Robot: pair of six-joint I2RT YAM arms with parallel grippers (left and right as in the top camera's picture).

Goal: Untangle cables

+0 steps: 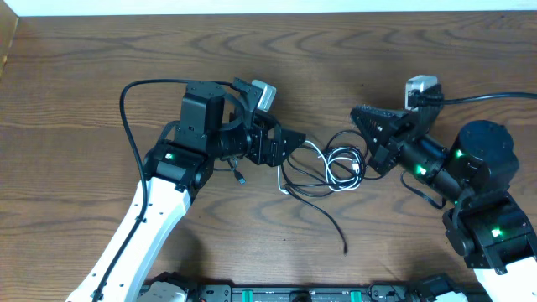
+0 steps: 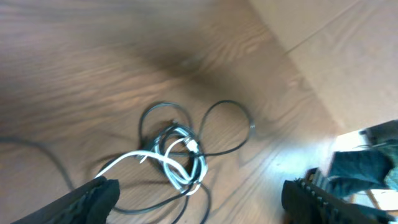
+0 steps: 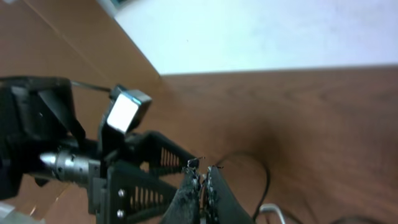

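Item 1, surface: your table [image 1: 84,50] was dark brown wood with a strong grain. Past its far edge a pale wall [image 3: 280,31] showed.

Item 2, cables [image 1: 336,164]: 1 tangle lay on the table between your 2 grippers. A white cable [image 2: 180,165] was coiled through black loops, and 1 black tail trailed toward the near edge.

Item 3, left gripper [image 2: 200,186]: you had its jaws spread wide, gripping nothing. From its wrist camera the tangle sat in the gap between the 2 fingers [image 2: 93,196].

Item 4, right gripper [image 3: 202,177]: you had its jaws pressed together, holding nothing. A black cable loop lay apart from the tips, down on the table.
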